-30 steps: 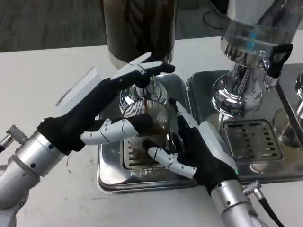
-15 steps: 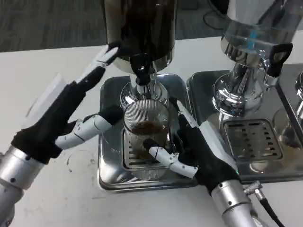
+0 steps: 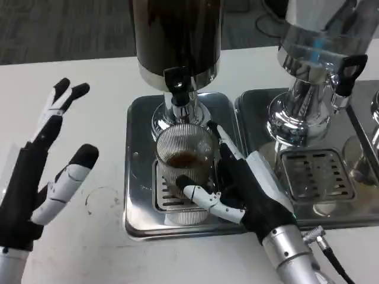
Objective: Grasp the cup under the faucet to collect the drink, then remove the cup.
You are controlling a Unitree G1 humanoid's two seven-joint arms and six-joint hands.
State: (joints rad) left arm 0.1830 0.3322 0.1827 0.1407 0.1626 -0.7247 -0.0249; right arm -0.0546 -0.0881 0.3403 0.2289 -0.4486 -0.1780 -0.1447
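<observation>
Right now we are wrapping our right hand around the cup, thumb curling across its near side and the other fingers running up its right side. The cup, a ribbed clear one with a little brown drink in the bottom, is standing upright just left of that hand on the slotted grate of a steel tray, directly beneath the black faucet of the dark dispenser.

Meanwhile we are holding our left hand well off to the left of the tray, above the white tabletop, with its fingers spread apart and gripping nothing. A faint ring mark is showing on the tabletop just to the right of that hand.

To the right of our right hand, a second tray is sitting with its own grate, carrying a second dispenser with a shiny steel base and a black tap of its own.
</observation>
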